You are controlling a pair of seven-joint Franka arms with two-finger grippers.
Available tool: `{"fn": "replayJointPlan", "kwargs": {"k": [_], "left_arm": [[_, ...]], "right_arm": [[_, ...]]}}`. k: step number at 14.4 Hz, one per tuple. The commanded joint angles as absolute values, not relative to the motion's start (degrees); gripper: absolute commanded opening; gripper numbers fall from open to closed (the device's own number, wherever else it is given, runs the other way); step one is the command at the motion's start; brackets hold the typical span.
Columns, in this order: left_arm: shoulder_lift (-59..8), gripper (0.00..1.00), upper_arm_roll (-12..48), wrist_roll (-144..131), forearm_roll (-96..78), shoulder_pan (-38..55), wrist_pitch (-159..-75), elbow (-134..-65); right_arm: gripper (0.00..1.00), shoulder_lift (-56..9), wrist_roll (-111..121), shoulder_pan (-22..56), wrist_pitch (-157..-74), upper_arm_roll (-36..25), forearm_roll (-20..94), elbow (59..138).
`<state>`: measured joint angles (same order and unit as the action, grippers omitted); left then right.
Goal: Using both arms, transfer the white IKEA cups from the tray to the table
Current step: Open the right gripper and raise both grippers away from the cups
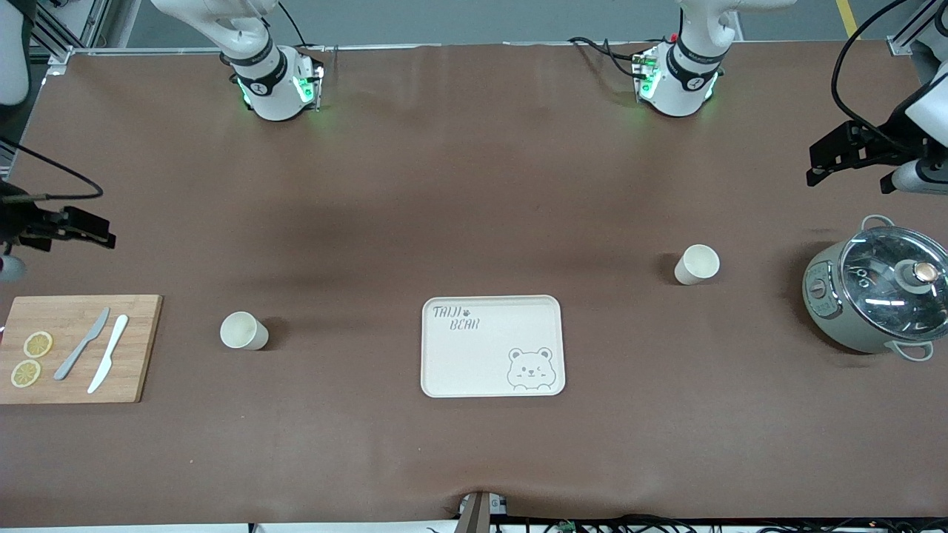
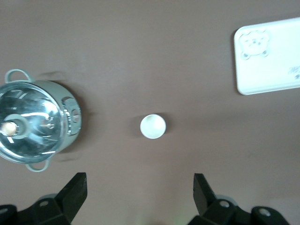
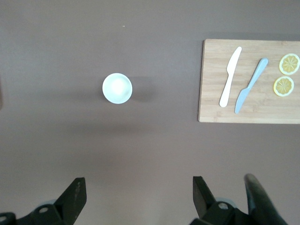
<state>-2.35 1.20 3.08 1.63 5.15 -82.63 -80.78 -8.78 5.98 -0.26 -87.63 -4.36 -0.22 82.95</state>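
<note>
Two cream-white cups stand upright on the brown table. One cup (image 1: 696, 264) stands toward the left arm's end, between the bear tray (image 1: 481, 355) and the pot; it also shows in the left wrist view (image 2: 153, 126). The other cup (image 1: 243, 331) stands toward the right arm's end, beside the cutting board; it also shows in the right wrist view (image 3: 117, 88). My left gripper (image 1: 818, 169) hangs high over the table near the pot, open and empty (image 2: 140, 180). My right gripper (image 1: 100, 231) hangs high over the table near the board, open and empty (image 3: 139, 183).
A grey-green glass-lidded pot (image 1: 878, 292) stands at the left arm's end (image 2: 37, 124). A wooden cutting board (image 1: 141, 348) at the right arm's end carries two knives (image 1: 96, 348) and two lemon slices (image 1: 31, 359). The tray also shows in the left wrist view (image 2: 272, 65).
</note>
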Motion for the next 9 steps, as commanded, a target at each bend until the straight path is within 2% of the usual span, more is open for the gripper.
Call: {"fn": "replayJointPlan", "kwargs": {"k": [1,4,9], "left_arm": [[-2.20,1.00,2.46,3.87,4.04,5.54,-81.74,-80.86],[-2.46,1.00,2.46,4.04,3.96,5.54,-81.39,-80.95],[-2.72,1.00,2.46,4.13,3.96,5.36,-81.39,-81.12]], "right_arm": [[1.00,-6.77,0.29,0.00,-86.75,-3.52,-1.49,84.29],[1.00,-5.37,-4.82,2.54,-85.69,-3.52,-1.49,84.29],[1.00,-5.36,-5.36,2.20,-85.78,-3.60,-1.49,84.29]]}}
